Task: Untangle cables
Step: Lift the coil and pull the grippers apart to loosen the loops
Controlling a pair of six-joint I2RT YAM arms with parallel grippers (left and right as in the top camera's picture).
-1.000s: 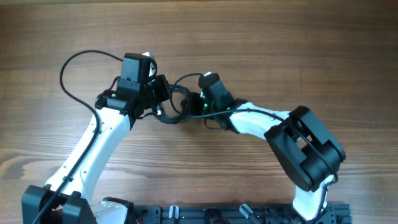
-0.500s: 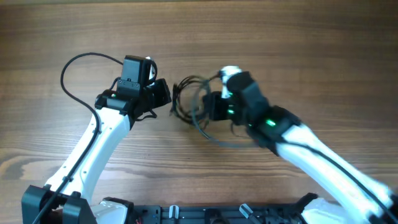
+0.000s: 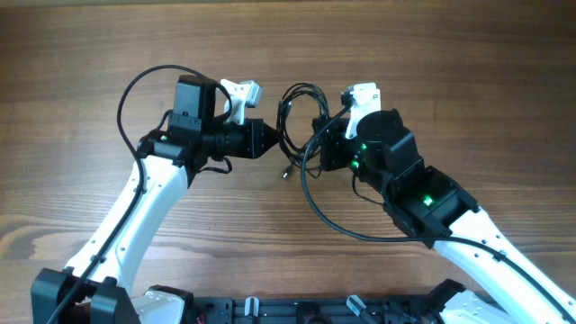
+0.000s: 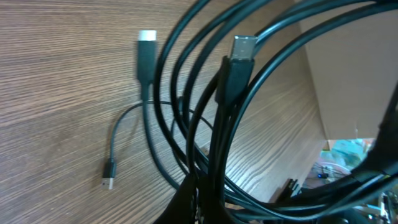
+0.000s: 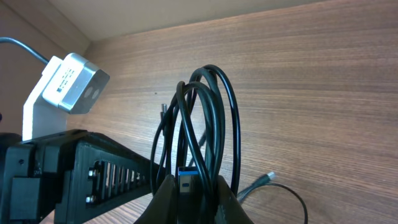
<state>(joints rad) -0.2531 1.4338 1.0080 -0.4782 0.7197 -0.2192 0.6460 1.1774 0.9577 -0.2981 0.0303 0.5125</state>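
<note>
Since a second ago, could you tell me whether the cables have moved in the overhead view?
Yes. The cables have shifted right and away from the base rail at the bottom edge, held in the right gripper.

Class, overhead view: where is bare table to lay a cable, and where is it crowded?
Bare: table along its far edge, and near centre between left arm and right arm. Crowded: the middle, where left tool and right tool hold the cables.
</note>
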